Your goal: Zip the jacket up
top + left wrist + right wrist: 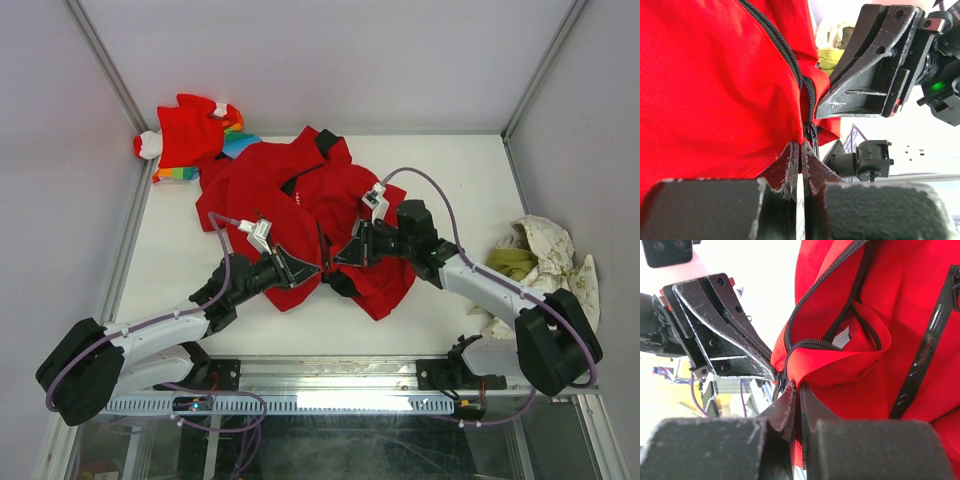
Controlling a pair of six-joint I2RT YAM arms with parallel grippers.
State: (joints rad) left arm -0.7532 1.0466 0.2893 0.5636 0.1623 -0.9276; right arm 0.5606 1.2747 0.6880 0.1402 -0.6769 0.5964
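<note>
Overhead, white table (180, 265), pale grey walls (320, 60), red jacket (262, 188) spread centrally

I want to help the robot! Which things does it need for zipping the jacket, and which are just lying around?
For the job: jacket, zipper, left gripper, right gripper, both pinching the jacket.

Just lying about: small rainbow-striped red garment, cream and green cloth.

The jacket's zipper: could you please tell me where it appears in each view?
Top external: zipper down the jacket middle, centre frame.
Left wrist: zipper diagonal from top centre to lower centre.
Right wrist: zipper curving from top to lower centre.
Landmark: left gripper and right gripper meet at its lower end.
</note>
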